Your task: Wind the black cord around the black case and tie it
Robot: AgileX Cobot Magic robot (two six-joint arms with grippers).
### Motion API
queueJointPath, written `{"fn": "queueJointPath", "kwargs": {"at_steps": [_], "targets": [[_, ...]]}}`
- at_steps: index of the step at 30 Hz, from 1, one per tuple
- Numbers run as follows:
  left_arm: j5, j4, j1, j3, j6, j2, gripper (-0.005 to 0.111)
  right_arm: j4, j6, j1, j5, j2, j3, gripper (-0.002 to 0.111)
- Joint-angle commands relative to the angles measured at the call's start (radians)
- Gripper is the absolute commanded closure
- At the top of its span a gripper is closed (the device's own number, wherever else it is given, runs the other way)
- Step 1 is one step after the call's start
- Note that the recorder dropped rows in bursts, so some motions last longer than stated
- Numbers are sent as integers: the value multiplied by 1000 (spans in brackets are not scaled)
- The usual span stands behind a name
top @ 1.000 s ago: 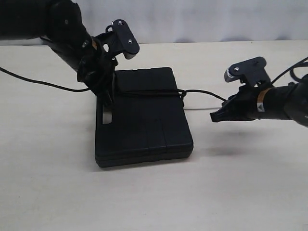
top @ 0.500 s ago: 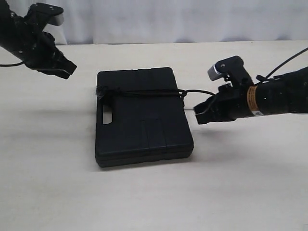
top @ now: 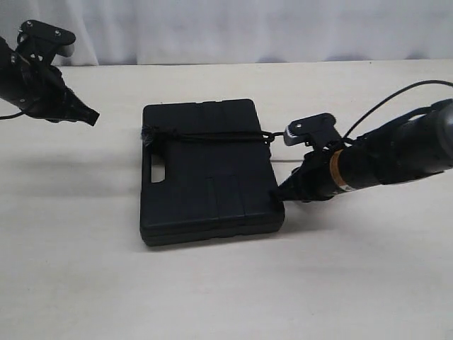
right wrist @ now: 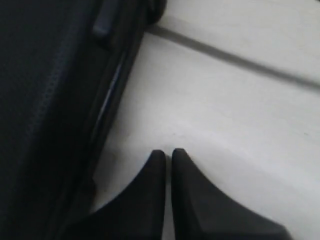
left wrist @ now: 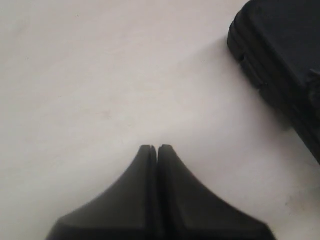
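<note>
Black cord [top: 212, 136] run across black case [top: 209, 191], both grippers closed on nothing

Black case is laid flat on the pale worktop [top: 212, 283], about mid-scene in the exterior view, with the handle slot [top: 158, 172] towards the left arm's side. Black cord is run once across the lid near the far end, pulled tight from edge to edge, with a knot [top: 267, 137] seen at the edge on the right arm's side. A greyish frayed bit is seen at the opposite edge, too small to be made out properly.

Left gripper [top: 90, 117] is held at the far left, above the worktop, well apart from the case. Its jaws are pressed together in the wrist view and nothing is held between them.

Right gripper [top: 277, 195] is set low, just beside the case's near corner on the right arm's side. Its jaws are closed to a hairline gap and nothing is gripped. Contact with the case wall cannot be confirmed from either view
</note>
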State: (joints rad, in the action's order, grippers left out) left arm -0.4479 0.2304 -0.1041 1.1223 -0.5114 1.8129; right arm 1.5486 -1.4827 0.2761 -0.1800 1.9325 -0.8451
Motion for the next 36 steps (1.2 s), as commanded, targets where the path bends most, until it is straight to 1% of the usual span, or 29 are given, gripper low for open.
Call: {"fn": "queueJointPath", "kwargs": {"at_steps": [1,6,9,12,15,17,22,28,31,36], "targets": [[14,-7,4,-5,24,-6,107,-21,-7,80,42,46,-48,104],[7,-2,4,-5,24,-6,107,-24,-16,141,51,54,-80,104],[11,-2,4,-5,24,-6,107,-20,-14,158,62,54,-103,104],[13,11,4,-5,24,-6,107,-22,-21,179,21,63,-109,104],[13,18,4,-5,24,-6,107,-22,4,211,62,77,-122,104],[6,17,4,-5,24,-6,107,-22,4,219,106,77,-125,104],[6,17,4,-5,22,-11,107,-22,2,222,110,44,-120,104],[26,20,4,-5,22,-101,107,-24,2,222,223,-98,-39,104],[71,53,4,-37,22,-185,107,-24,-14,222,230,-195,24,104],[254,103,4,-172,24,-369,107,-22,-26,226,230,-379,116,104]]}}
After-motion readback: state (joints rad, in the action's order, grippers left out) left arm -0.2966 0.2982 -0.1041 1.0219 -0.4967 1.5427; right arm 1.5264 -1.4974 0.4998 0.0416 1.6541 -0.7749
